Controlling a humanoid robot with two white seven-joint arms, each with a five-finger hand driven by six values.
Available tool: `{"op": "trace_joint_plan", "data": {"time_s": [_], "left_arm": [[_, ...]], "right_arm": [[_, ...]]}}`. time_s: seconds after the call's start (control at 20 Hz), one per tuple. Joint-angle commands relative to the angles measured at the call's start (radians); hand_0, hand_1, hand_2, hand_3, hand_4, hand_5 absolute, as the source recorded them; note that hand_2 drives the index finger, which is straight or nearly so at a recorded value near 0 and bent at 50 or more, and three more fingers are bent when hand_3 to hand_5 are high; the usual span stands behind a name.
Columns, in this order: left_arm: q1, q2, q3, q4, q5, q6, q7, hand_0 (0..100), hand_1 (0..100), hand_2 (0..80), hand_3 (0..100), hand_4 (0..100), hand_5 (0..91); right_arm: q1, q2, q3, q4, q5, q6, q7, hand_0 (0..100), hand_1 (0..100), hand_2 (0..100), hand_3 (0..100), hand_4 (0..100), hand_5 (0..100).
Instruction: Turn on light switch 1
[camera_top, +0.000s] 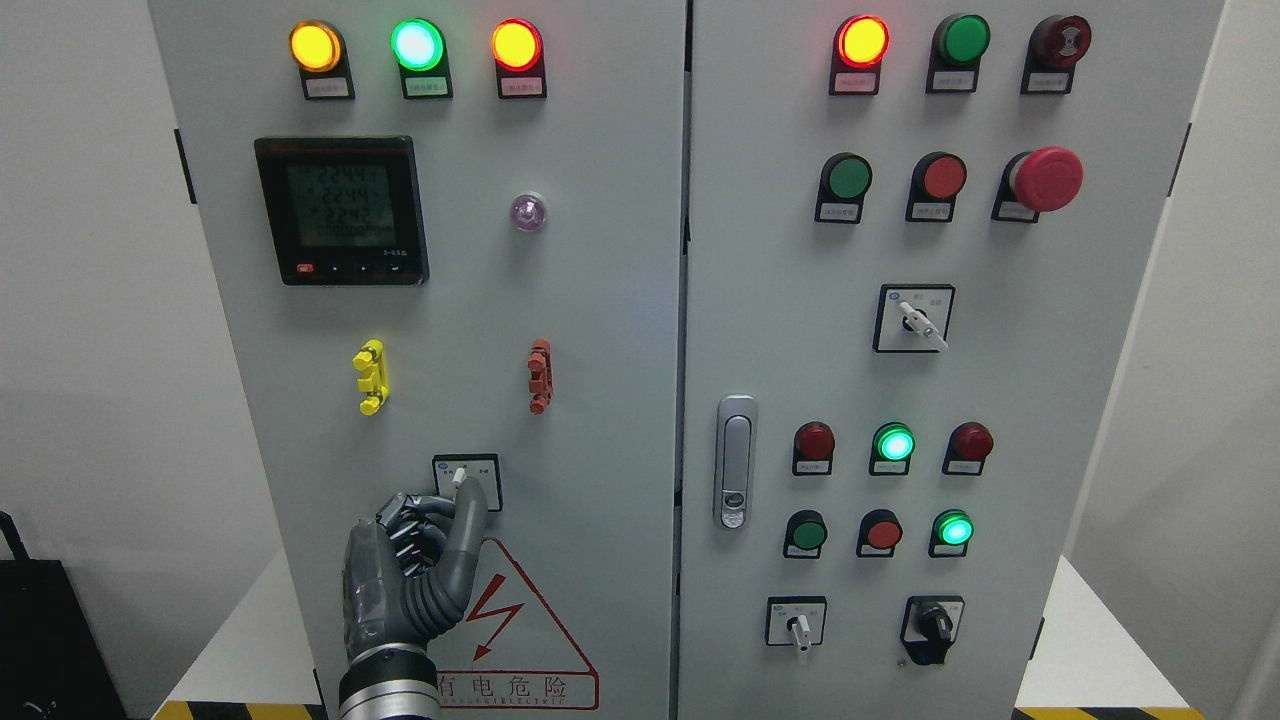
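The left hand (425, 560) rises from the bottom edge against the left door of the grey cabinet (600, 330), its wrist low and its fingers reaching upward. That posture suits a small control mounted flat on an upright panel: the arm comes from below so the fingertips meet the switch without blocking the view of it. The switch (460, 476), a small white lever on a square plate, sits in the lower part of the left door, below the yellow clip (370, 377) and the red clip (540, 376), and just above the warning triangle (510, 620).

The hand is partly curled. 1 finger, probably the thumb, stretches up to the lever, its tip touching or just beside it, while the other fingers fold in beside the plate's lower left corner. It does not appear to hold anything; whether the lever is pinched cannot be told. The lever tilts slightly left, so the turn looks not yet finished.

The right hand is not in view.
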Motion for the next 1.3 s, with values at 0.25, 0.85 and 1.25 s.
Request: {"op": "trace_joint_plan", "data": {"time_s": [0.25,0.85,1.25], "left_arm": [[0.0,0.0,0.0,0.0,0.001,-0.001,0.001,46,41,58.1,96,93,85.8],[0.0,0.0,0.0,0.0,0.002,-0.001,0.001,52,36,58.2,97,94,85.9],[0.001,0.0,0.0,0.002,0.007,-0.002,0.001,54,35,58.1,97,94,85.9]], "right_arm": [[0.0,0.0,0.0,0.0,0.0,-0.001,0.001,5,0,0,0,0,0],[0.0,0.0,0.0,0.0,0.0,-0.001,-0.001,5,0,0,0,0,0],[0.0,0.0,0.0,0.0,0.0,-0.001,0.001,5,0,0,0,0,0]]}}
